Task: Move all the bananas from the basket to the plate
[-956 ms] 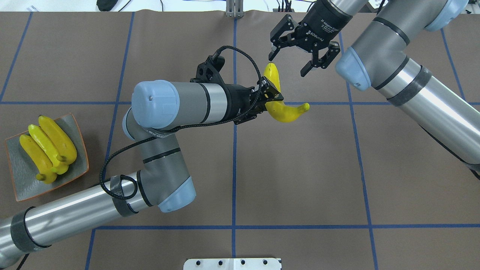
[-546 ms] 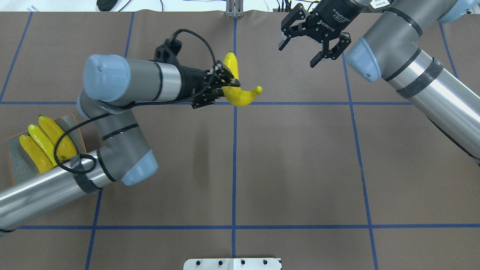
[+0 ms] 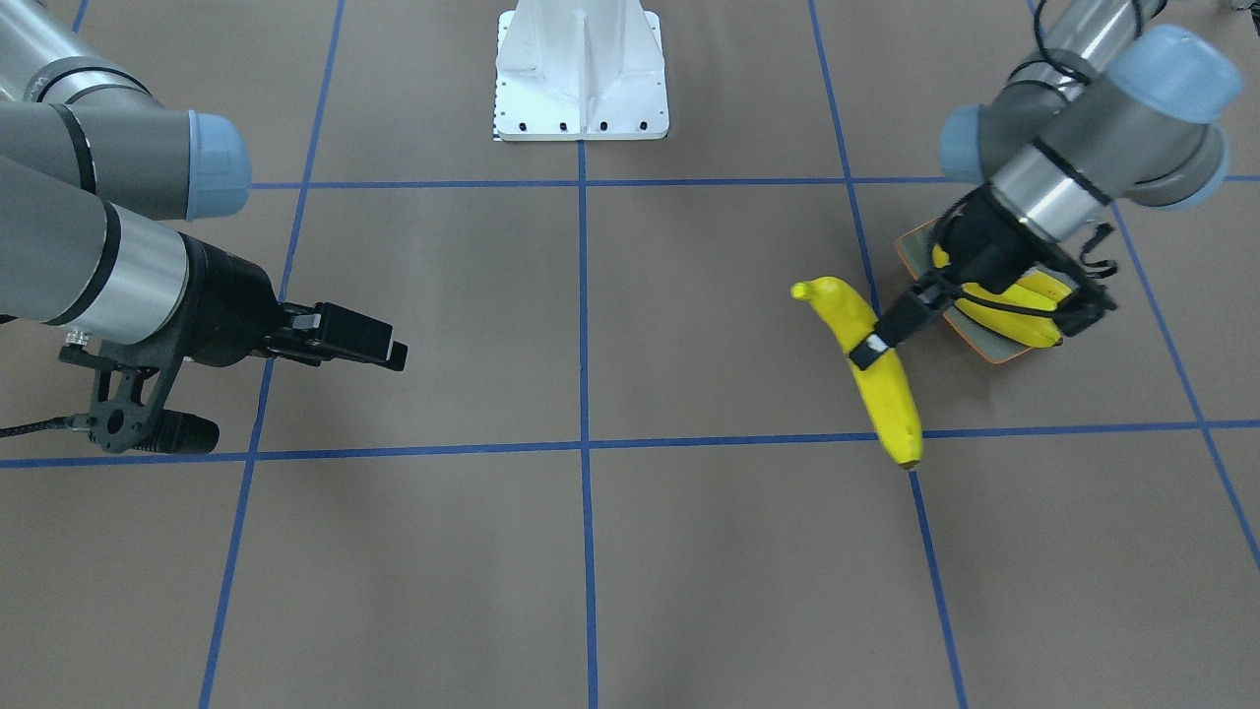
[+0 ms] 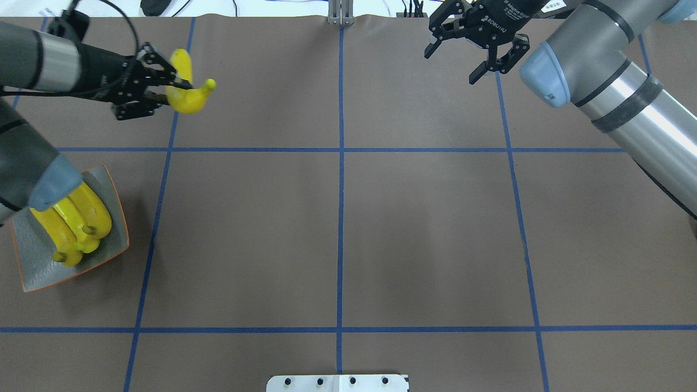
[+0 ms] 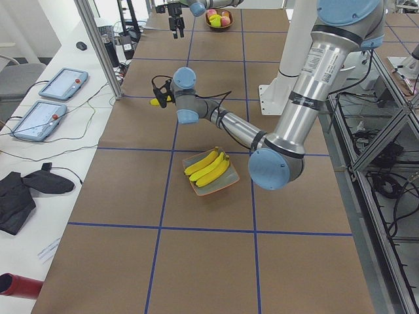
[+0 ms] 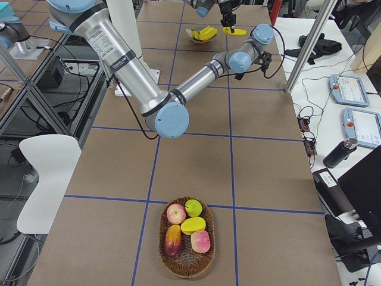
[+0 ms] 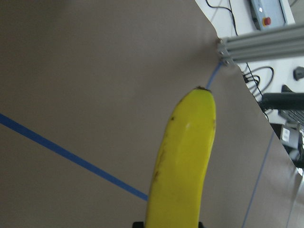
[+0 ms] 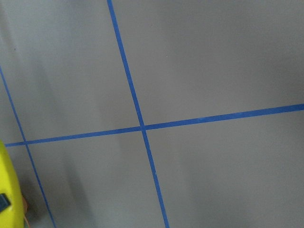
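Bananas (image 4: pixel 81 215), three of them, lie side by side on the plate (image 4: pixel 38 269) at the near left of the desk (image 4: pixel 337 234), partly hidden by the left arm's elbow. A fourth banana (image 4: pixel 190 97) is held over the desk beyond the plate, clamped near its middle between the fingers of the left gripper (image 4: pixel 175 90), both ends sticking out. The right gripper (image 4: pixel 450 68) hangs over the far right part of the desk with its fingers spread wide and nothing between them. In the exterior right view, a wicker basket (image 6: pixel 184 273) at the desk's right end holds other fruit (image 6: pixel 191 225).
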